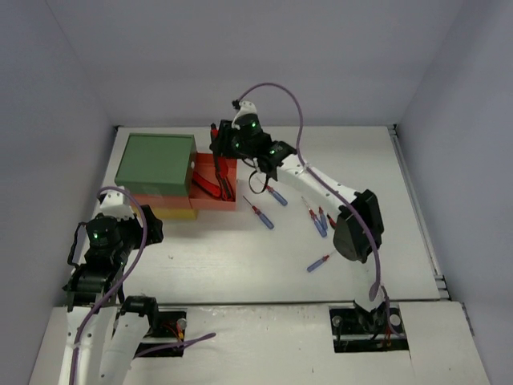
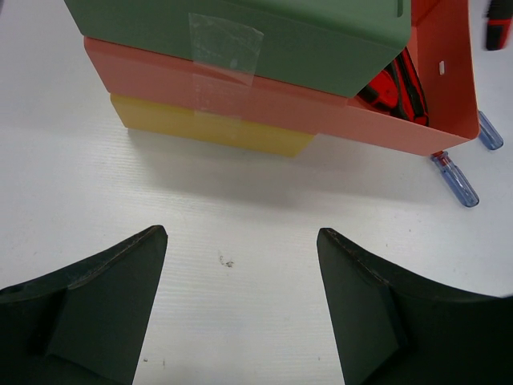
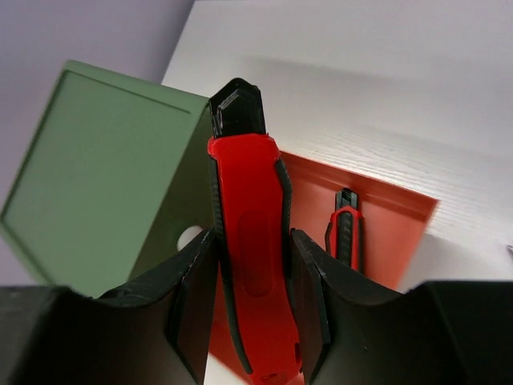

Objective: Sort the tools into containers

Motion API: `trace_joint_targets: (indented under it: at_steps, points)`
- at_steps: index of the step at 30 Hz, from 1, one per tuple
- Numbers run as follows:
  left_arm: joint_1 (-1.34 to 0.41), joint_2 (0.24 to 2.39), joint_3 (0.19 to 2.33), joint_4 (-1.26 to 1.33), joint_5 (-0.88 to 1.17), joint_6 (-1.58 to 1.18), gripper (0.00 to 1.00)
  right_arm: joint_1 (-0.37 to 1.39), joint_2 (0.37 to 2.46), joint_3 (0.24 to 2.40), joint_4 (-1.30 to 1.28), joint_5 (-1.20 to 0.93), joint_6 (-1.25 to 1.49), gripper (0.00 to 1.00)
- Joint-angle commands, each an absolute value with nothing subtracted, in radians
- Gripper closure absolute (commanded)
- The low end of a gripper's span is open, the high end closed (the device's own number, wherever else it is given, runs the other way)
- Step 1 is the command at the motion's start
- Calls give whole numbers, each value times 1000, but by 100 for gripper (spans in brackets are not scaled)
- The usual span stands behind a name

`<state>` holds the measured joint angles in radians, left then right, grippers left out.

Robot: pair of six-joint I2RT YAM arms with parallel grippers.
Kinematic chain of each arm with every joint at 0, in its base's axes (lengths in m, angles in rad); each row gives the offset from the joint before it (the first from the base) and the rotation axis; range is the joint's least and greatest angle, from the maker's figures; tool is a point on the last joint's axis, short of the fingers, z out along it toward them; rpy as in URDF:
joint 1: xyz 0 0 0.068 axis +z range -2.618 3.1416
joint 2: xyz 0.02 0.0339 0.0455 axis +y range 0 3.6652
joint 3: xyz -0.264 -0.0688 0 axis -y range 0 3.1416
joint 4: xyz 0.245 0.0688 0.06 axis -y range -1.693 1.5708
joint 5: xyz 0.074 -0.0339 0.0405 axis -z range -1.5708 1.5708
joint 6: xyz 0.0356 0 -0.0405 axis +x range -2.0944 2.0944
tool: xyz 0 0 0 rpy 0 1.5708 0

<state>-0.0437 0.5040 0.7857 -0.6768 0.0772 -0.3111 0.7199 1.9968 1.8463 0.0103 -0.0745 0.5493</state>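
The cabinet has a green top drawer (image 1: 156,163), an orange-red middle drawer (image 1: 215,191) pulled out to the right, and a yellow bottom drawer (image 1: 170,213). My right gripper (image 1: 220,143) is shut on a red-and-black utility knife (image 3: 249,241), held above the back of the open orange-red drawer (image 3: 385,233). Another utility knife (image 3: 345,233) lies inside that drawer. Several small blue-and-red screwdrivers (image 1: 261,216) lie on the table right of the cabinet. My left gripper (image 2: 240,313) is open and empty, well above the table in front of the cabinet (image 2: 240,96).
The white table (image 1: 240,265) has raised walls at the left, back and right. A screwdriver (image 2: 457,180) lies just under the front corner of the orange-red drawer in the left wrist view. The right arm's cable (image 1: 300,120) arches over the table's rear.
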Motion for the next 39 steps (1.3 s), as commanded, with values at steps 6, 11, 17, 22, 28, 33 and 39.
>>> trace_joint_targets:
  at_steps: [6,11,17,22,28,33,39]
  points:
    - [-37,498,791,-626,69,-322,27,781,2180,2010,71,-9,622,81]
    - [-37,492,790,-626,69,-324,27,785,2173,2006,69,-5,599,52]
    - [-37,492,791,-626,71,-324,27,767,2046,1876,66,85,483,34]
    - [-37,494,790,-626,75,-325,27,673,1787,1560,56,120,382,32]
    - [-37,497,792,-623,80,-325,27,483,1507,1174,-43,187,280,32]
    - [-37,507,795,-624,86,-324,27,259,1392,913,-134,172,257,31]
    - [-37,509,795,-624,86,-324,27,117,1358,815,-177,94,327,26]
